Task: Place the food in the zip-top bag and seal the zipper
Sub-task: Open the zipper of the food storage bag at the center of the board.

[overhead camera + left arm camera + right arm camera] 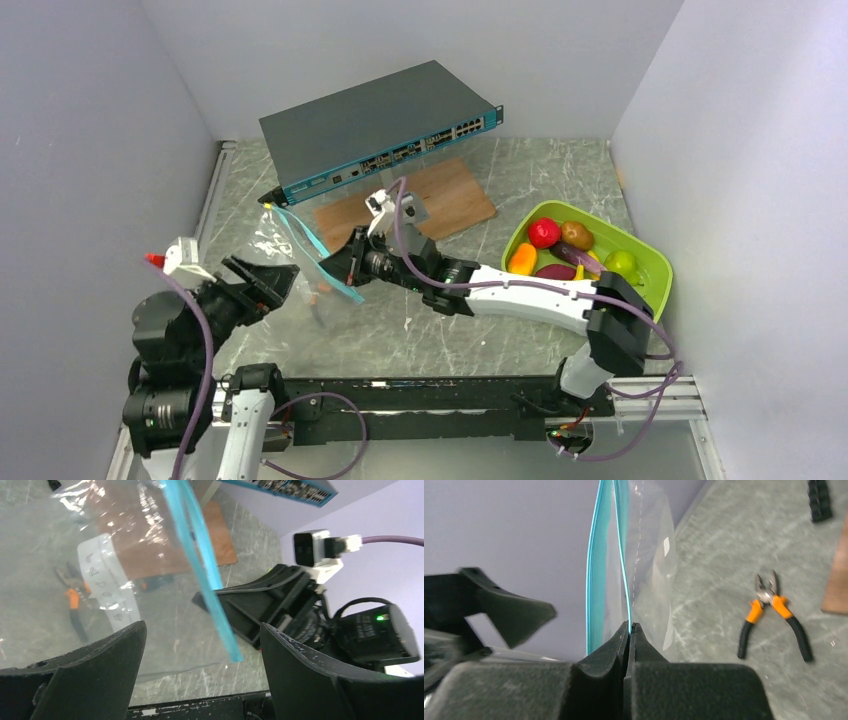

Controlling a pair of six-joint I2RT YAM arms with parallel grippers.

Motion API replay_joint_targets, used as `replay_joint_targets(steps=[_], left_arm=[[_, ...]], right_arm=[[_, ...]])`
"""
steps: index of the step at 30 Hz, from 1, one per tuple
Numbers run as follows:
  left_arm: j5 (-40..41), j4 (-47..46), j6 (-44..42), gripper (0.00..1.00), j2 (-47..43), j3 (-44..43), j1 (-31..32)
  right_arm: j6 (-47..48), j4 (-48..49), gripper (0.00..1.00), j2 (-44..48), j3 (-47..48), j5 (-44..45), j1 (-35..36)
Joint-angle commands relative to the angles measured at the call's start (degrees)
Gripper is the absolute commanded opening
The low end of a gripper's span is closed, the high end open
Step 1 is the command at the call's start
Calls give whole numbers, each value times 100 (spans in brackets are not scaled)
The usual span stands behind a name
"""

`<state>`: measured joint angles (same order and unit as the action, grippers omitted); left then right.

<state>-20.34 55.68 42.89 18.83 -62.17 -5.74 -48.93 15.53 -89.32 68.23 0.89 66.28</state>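
Seen from above, the switch (380, 130) sits upper centre, with a board (410, 205) just before it. The tray (655, 262) lies at right, the food (560, 250) in it. The zip-top bag (295, 255) stands left of centre, and pliers (774, 611) lie near it on the table (540, 170).

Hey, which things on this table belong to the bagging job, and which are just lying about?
For the job: zip-top bag, its teal zipper, toy food in the green tray.
Just lying about: network switch, wooden board, pliers.

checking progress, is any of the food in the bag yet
No, the zip-top bag looks empty, and the food all lies in the green tray.
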Motion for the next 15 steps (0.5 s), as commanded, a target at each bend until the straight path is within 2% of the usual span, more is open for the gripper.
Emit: replay_joint_targets(steps=[1, 4, 6, 11, 13, 15], left_arm=[[-408, -53, -366, 89, 361, 117, 11], [-440, -192, -410, 88, 437, 380, 11], [-466, -298, -372, 81, 527, 629, 12], [-1572, -1087, 171, 69, 838, 1375, 11], [-1468, -1254, 335, 65, 874, 1462, 41], [-996, -1064, 307, 63, 898, 1309, 102]], right_arm=[[-586, 747, 0, -352, -411, -170, -39], [-582, 691, 0, -492, -465, -96, -45], [-473, 664, 0, -553, -459, -93, -45], [-210, 472, 0, -561, -372, 122, -51], [-135, 549, 0, -533, -387, 121, -44], [-90, 582, 0, -538, -386, 106, -37]])
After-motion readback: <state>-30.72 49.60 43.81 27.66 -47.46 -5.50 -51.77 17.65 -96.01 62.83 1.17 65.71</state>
